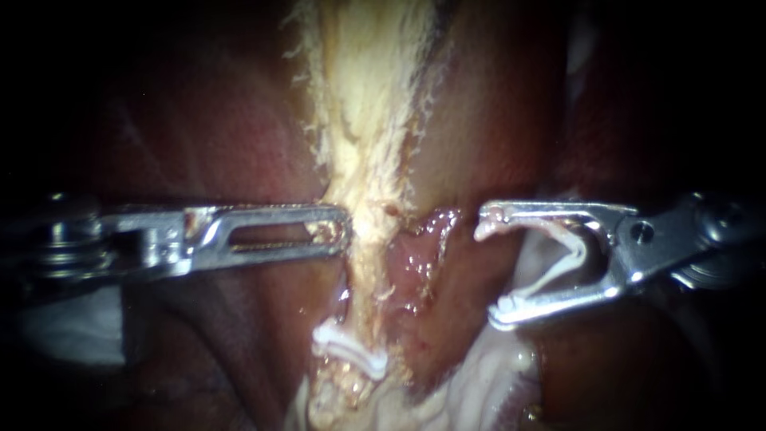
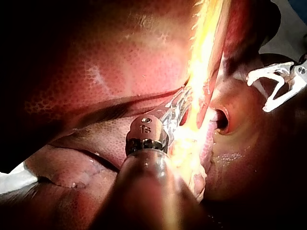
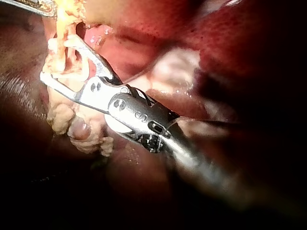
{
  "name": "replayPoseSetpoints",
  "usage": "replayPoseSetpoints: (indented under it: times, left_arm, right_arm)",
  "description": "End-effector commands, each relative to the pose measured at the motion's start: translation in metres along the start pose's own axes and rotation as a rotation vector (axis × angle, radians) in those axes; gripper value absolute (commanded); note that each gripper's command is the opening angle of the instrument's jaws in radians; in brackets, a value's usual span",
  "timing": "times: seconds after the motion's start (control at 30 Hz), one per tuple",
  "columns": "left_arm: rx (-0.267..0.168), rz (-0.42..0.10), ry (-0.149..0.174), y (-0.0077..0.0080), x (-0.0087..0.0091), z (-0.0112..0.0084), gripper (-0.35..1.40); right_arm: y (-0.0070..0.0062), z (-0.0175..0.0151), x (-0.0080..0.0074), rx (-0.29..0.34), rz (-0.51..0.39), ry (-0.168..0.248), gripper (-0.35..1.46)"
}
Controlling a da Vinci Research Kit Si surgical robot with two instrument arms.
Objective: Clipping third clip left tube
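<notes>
Left tube: pale, frayed strand with its long axis up-and-down in the endoscope view, and liver to either side.
Clip in place: white, across the tube's lower stretch; I cannot tell whether it is one clip or two.
Left instrument: jaws pressed together, pinching the tube's left edge above that clip.
Right instrument: jaws spread wide, each bearing one leg of an open clip, with the mouth facing the tube.
Deciding relation: the tube lies straight ahead of that mouth and crosswise to it, but apart from it — a pink fold sits between. The left instrument is nearer, already touching the tube.
Writing: only small marks on the instruments, not read off — no labels elsewhere.
</notes>
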Motion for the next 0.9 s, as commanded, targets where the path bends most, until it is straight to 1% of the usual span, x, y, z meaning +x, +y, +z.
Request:
replayPoseSetpoints:
  times: [0.03, 0.2, 0.3, 0.43, 0.57, 0.67, 0.77, 0.9]
  left_arm:
    - [0.0, 0.0, 0.0, 0.0, 0.0, 0.0, -0.35]
    - [0.0, 0.0, 0.0, 0.0, 0.0, -0.0001, -0.35]
    - [0.001, 0.0, 0.002, -0.0001, 0.0001, -0.0005, -0.35]
    - [0.007, -0.001, 0.01, -0.0005, 0.0002, -0.0025, -0.35]
    - [0.002, -0.001, 0.007, -0.0005, 0.0003, -0.0047, -0.35]
    - [-0.003, -0.001, 0.003, -0.0004, 0.0003, -0.0057, -0.35]
    - [-0.007, -0.001, -0.001, -0.0003, 0.0002, -0.0064, -0.35]
    - [-0.013, -0.002, -0.006, -0.0002, -0.0001, -0.0071, -0.35]
  right_arm:
    - [0.0, 0.0, 0.0, 0.0, 0.0, 0.0, 0.6]
    - [0.0, 0.0, 0.0, 0.0, 0.0, -0.001, 0.6]
    - [0.0, 0.0001, 0.0, -0.001, -0.001, -0.001, 0.6]
    - [-0.0002, 0.0004, -0.0002, -0.001, -0.003, -0.001, 0.6]
    - [-0.0005, 0.0011, -0.0007, 0.002, -0.007, 0.0, 0.6]
    - [-0.0008, 0.002, -0.0012, 0.003, -0.012, 0.001, 0.6]
    - [-0.0011, 0.0035, -0.0019, 0.013, 0.011, -0.031, 0.6]
    - [-0.0011, 0.0059, -0.0034, 0.028, 0.037, -0.036, 0.6]
